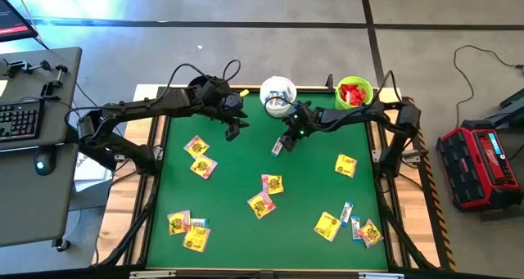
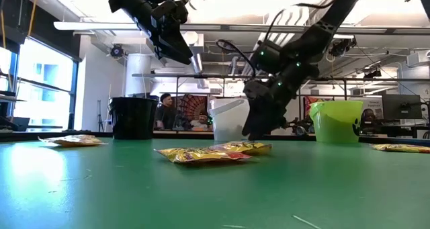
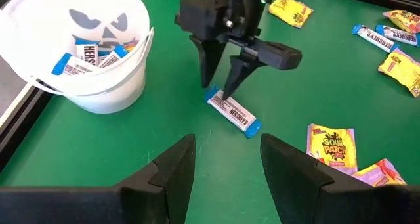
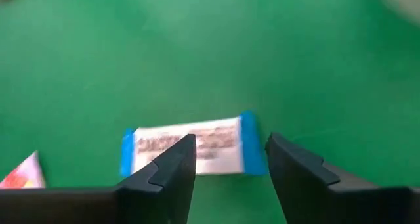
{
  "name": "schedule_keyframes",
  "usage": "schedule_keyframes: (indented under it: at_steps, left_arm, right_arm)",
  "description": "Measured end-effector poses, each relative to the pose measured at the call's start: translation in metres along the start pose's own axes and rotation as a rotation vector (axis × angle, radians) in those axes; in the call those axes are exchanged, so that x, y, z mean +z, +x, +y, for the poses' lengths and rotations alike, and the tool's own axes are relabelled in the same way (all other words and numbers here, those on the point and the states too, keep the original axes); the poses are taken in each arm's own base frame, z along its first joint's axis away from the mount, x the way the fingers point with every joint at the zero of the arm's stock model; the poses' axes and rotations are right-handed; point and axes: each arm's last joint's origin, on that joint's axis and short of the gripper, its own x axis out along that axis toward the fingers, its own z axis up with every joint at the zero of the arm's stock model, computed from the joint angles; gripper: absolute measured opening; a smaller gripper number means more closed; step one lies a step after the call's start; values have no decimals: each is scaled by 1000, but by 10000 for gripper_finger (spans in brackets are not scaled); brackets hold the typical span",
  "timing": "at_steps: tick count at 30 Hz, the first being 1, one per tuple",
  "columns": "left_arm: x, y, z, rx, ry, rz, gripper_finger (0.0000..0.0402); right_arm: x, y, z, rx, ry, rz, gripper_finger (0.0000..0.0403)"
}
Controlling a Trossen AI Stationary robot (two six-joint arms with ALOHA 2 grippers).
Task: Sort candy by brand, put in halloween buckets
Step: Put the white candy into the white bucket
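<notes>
Green bench (image 1: 246, 160): my right claw (image 3: 220, 89) stands open over a slim white-and-blue wrapped candy bar (image 3: 233, 112); my left claw (image 3: 226, 161) waits open nearby.

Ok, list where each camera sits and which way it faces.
High: overhead, looking down on the green table; both arms show.
Low: at tabletop height, facing the room across the mat; both arms drop in from above.
Left wrist: on the left arm, looking past the left gripper at the right gripper, open over the white-and-blue candy.
Right wrist: looks down past its own fingers.
Both wrist views share that candy.
</notes>
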Motion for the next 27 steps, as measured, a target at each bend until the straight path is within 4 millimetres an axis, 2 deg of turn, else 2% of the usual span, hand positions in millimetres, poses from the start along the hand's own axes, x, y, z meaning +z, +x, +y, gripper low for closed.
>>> schedule_keyframes:
  at_steps: [6,15,21,27]
  left_arm:
    - [0,0,0,0,-1,1,165]
    - [0,0,0,0,-9,2,165]
    - [0,0,0,0,-9,2,165]
    - [0,0,0,0,-17,3,165]
  right_arm:
    - [-5,10,-8,55,19,51,138]
    - [-6,12,-9,47,22,59,12]
    - [-5,5,-6,36,22,60,1]
    - [4,-19,3,50,7,4,0]
